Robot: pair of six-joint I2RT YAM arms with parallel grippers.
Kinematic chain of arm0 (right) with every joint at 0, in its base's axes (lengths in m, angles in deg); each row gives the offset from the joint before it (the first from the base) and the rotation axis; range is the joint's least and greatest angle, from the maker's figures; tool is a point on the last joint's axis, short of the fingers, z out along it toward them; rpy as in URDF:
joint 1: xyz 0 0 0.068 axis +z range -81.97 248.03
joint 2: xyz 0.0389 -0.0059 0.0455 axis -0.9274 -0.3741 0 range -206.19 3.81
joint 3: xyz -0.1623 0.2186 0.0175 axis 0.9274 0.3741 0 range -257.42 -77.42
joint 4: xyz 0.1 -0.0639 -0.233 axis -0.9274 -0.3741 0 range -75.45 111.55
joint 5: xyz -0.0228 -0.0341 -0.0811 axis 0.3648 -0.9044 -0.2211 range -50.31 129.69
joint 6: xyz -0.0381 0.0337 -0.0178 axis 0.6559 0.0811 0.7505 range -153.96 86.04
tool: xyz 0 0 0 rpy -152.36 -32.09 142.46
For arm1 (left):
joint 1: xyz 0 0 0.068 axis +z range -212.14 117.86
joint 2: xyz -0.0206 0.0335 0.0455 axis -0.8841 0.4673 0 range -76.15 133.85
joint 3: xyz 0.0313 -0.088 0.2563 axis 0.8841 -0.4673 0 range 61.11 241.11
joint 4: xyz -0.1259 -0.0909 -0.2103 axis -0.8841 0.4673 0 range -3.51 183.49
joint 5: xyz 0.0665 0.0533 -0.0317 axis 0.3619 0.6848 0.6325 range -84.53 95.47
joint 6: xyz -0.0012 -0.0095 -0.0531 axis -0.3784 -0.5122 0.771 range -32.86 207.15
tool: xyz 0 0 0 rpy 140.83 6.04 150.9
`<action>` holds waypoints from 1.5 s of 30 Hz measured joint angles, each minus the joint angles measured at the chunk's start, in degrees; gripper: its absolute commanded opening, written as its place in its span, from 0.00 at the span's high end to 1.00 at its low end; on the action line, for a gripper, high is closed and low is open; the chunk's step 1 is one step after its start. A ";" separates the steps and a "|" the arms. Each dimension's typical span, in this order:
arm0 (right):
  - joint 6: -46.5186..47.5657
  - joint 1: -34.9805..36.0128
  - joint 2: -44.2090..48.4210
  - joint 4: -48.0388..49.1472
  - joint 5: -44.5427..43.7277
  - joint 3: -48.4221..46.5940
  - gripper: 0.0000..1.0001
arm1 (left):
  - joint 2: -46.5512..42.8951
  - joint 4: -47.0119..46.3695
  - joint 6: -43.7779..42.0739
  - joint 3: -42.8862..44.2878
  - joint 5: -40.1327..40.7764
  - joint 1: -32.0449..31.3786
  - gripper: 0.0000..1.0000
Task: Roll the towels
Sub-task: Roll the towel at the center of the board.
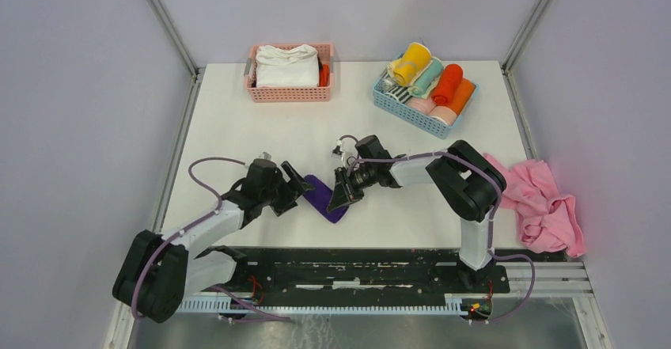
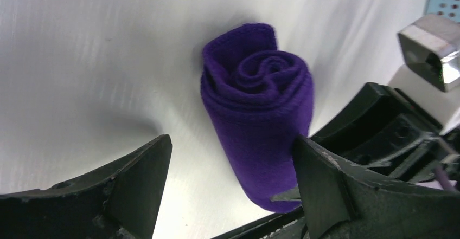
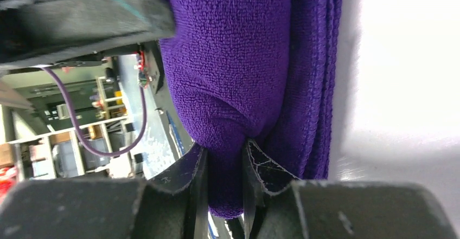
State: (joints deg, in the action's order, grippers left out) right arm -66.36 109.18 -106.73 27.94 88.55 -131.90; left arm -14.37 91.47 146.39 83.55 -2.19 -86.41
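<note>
One purple towel (image 2: pixel 255 114), rolled; right fingers (image 3: pixel 271 175) pinching it; left fingers (image 2: pixel 130 179) spread.

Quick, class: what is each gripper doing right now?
Left gripper: open, fingers either side of the purple towel.
Right gripper: shut on the purple towel.

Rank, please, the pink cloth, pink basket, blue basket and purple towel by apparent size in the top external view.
1. pink cloth, marginally
2. pink basket and blue basket: alike, unranked
3. purple towel, partly hidden
</note>
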 measured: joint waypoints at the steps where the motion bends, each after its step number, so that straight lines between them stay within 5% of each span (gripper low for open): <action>1: -1.03 -0.44 -0.76 0.87 1.25 0.00 0.78 | 1.60 -0.28 0.00 0.00 -0.13 0.04 0.14; 6: -5.03 -1.77 -3.52 4.50 5.49 0.00 0.72 | 7.78 -3.82 0.42 1.27 -0.61 0.15 0.17; 14: -5.22 -1.97 -0.66 2.29 1.99 1.11 0.45 | 16.15 -8.31 0.46 5.64 -0.04 0.07 0.28; 21: 3.61 1.03 14.67 -13.81 -20.13 1.53 0.29 | 20.22 -11.93 0.87 6.75 -0.24 0.04 0.31; 27: 13.33 13.81 21.35 -25.46 -45.00 -4.94 0.21 | 23.71 -13.27 0.87 9.31 -0.50 -0.46 0.31; 35: 23.45 24.65 14.12 -29.62 -65.94 -14.84 0.15 | 26.25 -12.66 0.79 12.04 -0.46 -1.11 0.30; 45: 29.09 25.77 2.64 -28.81 -75.17 -17.18 0.19 | 27.78 -12.63 0.37 13.46 -1.42 -1.31 0.28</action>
State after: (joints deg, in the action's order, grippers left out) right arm -37.27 134.95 -104.09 -0.87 13.38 -149.08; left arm 13.41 78.83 146.76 97.01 -3.62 -87.73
